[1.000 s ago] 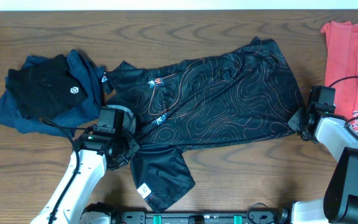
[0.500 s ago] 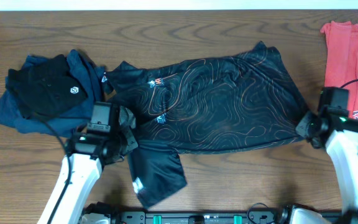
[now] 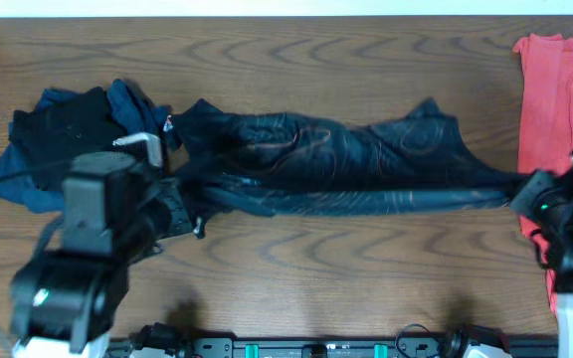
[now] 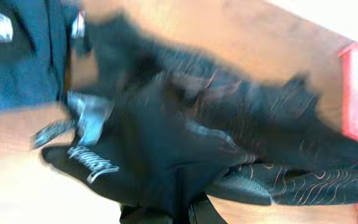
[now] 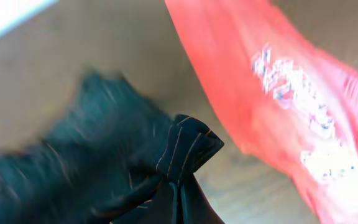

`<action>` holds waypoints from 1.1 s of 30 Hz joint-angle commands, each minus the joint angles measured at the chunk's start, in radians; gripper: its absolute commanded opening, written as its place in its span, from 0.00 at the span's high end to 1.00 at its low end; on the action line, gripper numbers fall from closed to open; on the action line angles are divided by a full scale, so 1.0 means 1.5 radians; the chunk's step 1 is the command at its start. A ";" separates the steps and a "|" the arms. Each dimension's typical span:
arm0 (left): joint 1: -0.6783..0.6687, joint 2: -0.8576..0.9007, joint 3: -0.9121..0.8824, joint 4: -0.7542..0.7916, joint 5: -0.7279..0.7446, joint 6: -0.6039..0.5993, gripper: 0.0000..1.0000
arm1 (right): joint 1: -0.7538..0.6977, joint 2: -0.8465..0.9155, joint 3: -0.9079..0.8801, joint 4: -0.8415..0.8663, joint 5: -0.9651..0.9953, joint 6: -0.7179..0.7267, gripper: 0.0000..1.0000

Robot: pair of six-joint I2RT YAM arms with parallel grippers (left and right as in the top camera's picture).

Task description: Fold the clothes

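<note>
Looking barely started: above the brown wooden desk (image 3: 296, 60), the big black short-sleeved jersey with orange contour lines (image 3: 346, 164) hangs stretched and unfolded between the left gripper (image 3: 189, 204) and right gripper (image 5: 178, 196), each pinched onto one end. Off to the sides, the crumpled navy-and-black shirts (image 3: 68, 139) and red shirt (image 3: 550, 99) wait. Wrist views are blurry, so the grips themselves are hard to see.
</note>
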 commanded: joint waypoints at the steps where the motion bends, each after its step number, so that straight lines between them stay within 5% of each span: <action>1: 0.003 -0.020 0.078 0.003 -0.003 0.014 0.94 | -0.010 -0.013 0.082 -0.001 0.006 -0.033 0.99; 14: 0.009 0.031 0.144 0.178 -0.079 0.017 0.94 | -0.010 0.038 0.250 0.050 0.058 -0.059 0.99; 25: 0.009 0.265 0.144 0.196 -0.066 0.039 0.94 | -0.008 0.238 0.251 0.064 0.034 -0.063 0.99; 28: 0.010 0.348 0.144 0.280 -0.066 0.039 0.94 | -0.008 0.319 0.251 0.112 -0.005 -0.072 0.99; 33: 0.031 0.479 0.146 0.585 -0.039 0.038 0.94 | -0.004 0.452 0.257 0.324 -0.025 -0.062 0.99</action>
